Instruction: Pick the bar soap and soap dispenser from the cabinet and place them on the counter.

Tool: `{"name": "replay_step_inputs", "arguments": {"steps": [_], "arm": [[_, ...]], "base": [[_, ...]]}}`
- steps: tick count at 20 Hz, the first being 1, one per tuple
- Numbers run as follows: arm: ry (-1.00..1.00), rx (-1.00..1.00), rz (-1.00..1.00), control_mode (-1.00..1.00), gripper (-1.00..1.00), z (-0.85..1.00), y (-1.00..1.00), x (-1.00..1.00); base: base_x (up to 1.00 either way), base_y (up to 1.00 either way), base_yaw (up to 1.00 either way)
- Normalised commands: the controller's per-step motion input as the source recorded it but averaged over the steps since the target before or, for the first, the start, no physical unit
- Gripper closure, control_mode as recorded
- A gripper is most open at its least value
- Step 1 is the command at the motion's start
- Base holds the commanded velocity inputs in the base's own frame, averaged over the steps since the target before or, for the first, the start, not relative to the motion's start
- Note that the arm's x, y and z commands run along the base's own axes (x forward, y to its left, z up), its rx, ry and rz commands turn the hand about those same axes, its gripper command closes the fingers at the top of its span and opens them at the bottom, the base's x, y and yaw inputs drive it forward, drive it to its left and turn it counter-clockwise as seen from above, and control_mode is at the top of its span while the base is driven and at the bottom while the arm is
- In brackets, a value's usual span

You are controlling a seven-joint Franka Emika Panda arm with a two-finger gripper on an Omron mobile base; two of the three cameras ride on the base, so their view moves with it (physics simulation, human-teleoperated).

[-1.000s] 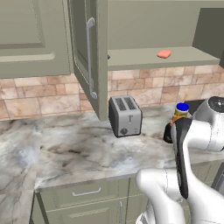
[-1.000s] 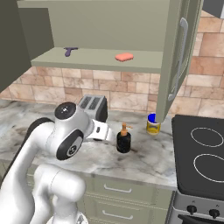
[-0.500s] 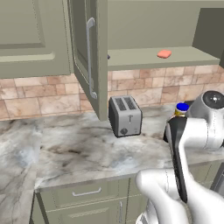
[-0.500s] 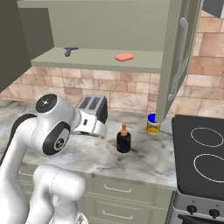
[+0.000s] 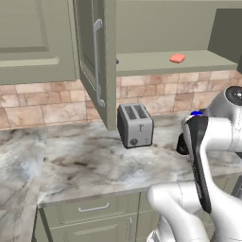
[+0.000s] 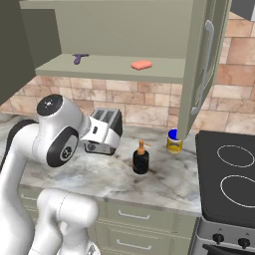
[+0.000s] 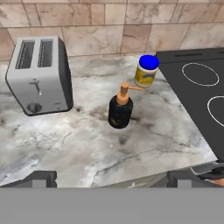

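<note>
Soap dispenser [image 7: 120, 109] sits upright on the bench [image 7: 78, 144], mid-frame in hand view, beyond my empty, wide-open end effector [image 7: 111, 178]. Right base view: bar soap [image 6: 141, 65] upper centre, on the cabinet [image 6: 114, 68] shelf, above my arm.

Glossy white rounded arm [image 6: 55, 144] segments with dark grey joint caps and bands.

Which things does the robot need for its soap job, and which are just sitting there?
Needed: salmon-pink bar soap on the olive-green cabinet shelf; black soap dispenser with orange pump on the marbled grey counter.

Just there: silver toaster, yellow jar with blue lid, black stovetop.
</note>
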Motion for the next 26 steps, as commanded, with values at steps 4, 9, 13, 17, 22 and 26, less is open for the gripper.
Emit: {"name": "replay_step_inputs", "arguments": {"steps": [4,9,13,17,22,26], "arm": [[-0.02,0.12,0.0,-1.0,-1.0,0.25,-0.01,0.0],[-0.01,0.02,-0.03,-1.0,-1.0,0.4,0.08,0.0],[-0.05,0.0,-0.05,-1.0,-1.0,0.4,0.12,-0.03],[-0.11,0.0,-0.03,-1.0,-1.0,0.33,0.1,-0.06],[-0.1,0.0,-0.03,-1.0,-1.0,0.34,0.1,0.0],[-0.1,0.0,-0.02,-1.0,-1.0,0.34,0.11,0.0]], "base": [[0.0,0.0,0.0],[0.0,0.0,0.0],[0.0,0.0,0.0],[0.0,0.0,0.0],[0.0,0.0,0.0],[0.0,0.0,0.0]]}}
